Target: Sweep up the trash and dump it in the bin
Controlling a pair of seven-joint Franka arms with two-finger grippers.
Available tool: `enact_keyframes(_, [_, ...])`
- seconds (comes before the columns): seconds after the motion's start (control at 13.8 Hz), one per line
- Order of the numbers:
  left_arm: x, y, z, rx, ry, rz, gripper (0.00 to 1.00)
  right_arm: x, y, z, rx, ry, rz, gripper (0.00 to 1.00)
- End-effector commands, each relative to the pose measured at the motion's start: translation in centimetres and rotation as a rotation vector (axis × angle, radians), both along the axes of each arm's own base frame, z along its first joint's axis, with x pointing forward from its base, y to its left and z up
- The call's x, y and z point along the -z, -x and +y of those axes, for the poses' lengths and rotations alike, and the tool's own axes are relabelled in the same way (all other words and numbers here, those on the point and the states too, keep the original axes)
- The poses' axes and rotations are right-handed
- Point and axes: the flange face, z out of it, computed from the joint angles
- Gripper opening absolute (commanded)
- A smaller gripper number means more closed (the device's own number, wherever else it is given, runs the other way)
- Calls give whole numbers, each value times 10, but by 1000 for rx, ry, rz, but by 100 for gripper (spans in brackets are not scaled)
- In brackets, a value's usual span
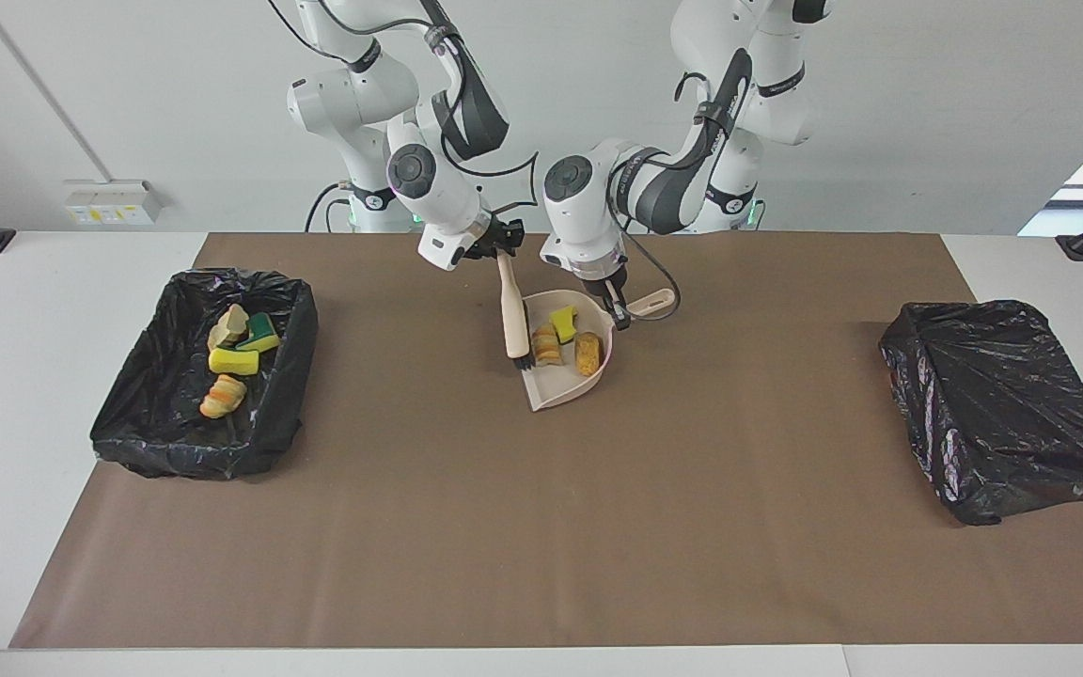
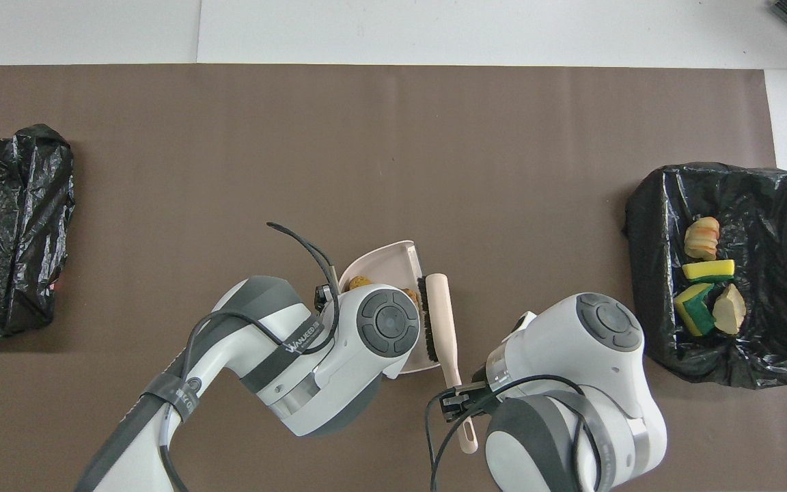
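Observation:
My right gripper [image 1: 501,247] is shut on the handle of a beige brush [image 1: 510,306], whose dark bristles rest at the mouth of the pink dustpan [image 1: 551,390]. In the pan lie three pieces of trash: a yellow sponge chunk [image 1: 562,322], a striped bread-like lump [image 1: 546,345] and a golden-brown lump [image 1: 587,354]. My left gripper [image 1: 614,307] is shut on the dustpan's handle [image 1: 651,303]. In the overhead view the brush [image 2: 443,321] lies along the pan's open edge [image 2: 383,258], and the left arm's wrist hides most of the pan.
A black-lined bin [image 1: 283,376] at the right arm's end of the table holds several scraps [image 2: 704,287]. A second black-bagged bin [image 1: 1002,404] sits at the left arm's end. Brown paper covers the table.

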Motion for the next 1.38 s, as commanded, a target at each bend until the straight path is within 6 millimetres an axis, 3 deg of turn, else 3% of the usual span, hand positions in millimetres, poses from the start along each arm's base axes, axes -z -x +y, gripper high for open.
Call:
enact_keyframes(0.0, [-6, -12, 22, 77, 30, -3, 0, -44, -3, -13, 24, 144, 10, 0])
enact_keyframes(0.22, [-33, -32, 49, 104, 64, -7, 0, -63, 29, 9, 67, 358, 35, 0])
enact_keyframes(0.36, [-58, -47, 77, 135, 78, -17, 0, -64, 44, 12, 88, 383, 41, 0])
enact_keyframes(0.58, [-108, -67, 146, 175, 83, -18, 0, -62, 66, 36, 97, 371, 16, 0])
enact_keyframes(0.73, [-136, -80, 214, 155, 76, 2, 0, -49, 83, 55, 59, 370, -6, 0])
enact_keyframes(0.87, [-153, -91, 269, 207, 79, 9, 0, -36, 90, 67, 83, 361, -44, 0])
enact_keyframes(1.09, [-177, -108, 367, 45, 77, -21, 0, -18, 77, 76, 109, 338, -73, 0])
enact_keyframes(1.23, [-193, -118, 422, 75, 74, -32, 0, 2, 66, 83, 122, 337, -69, 0])
enact_keyframes(1.31, [-197, -124, 456, 83, 68, -39, 0, 6, 72, 91, 118, 342, -69, 0])
